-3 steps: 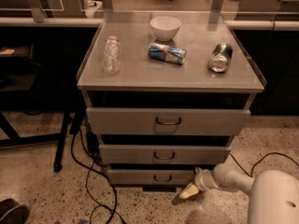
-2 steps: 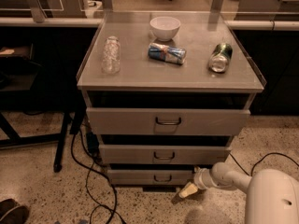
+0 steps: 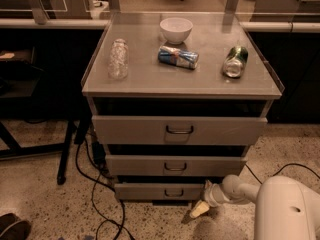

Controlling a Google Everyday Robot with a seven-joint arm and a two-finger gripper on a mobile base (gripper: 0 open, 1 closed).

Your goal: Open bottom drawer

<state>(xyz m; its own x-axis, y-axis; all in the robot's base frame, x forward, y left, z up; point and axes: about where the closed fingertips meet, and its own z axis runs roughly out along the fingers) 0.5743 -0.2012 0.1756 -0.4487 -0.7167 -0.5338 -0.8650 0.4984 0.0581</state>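
- While the gripper (image 3: 199, 210) hangs low near the floor, just off the right end of the bottom drawer (image 3: 145, 191), it is spread wide open.
- From the gripper, the small handle (image 3: 174, 192) of this drawer sits a little higher and toward the front's middle. A reach that is too low can pass under it and catch nothing.
- Higher above the gripper, the middle drawer (image 3: 140, 165) is near. Rising too much can hook the wrong handle.

gripper (image 3: 199, 210) beside bottom drawer (image 3: 160, 190), floor cables (image 3: 122, 213) left
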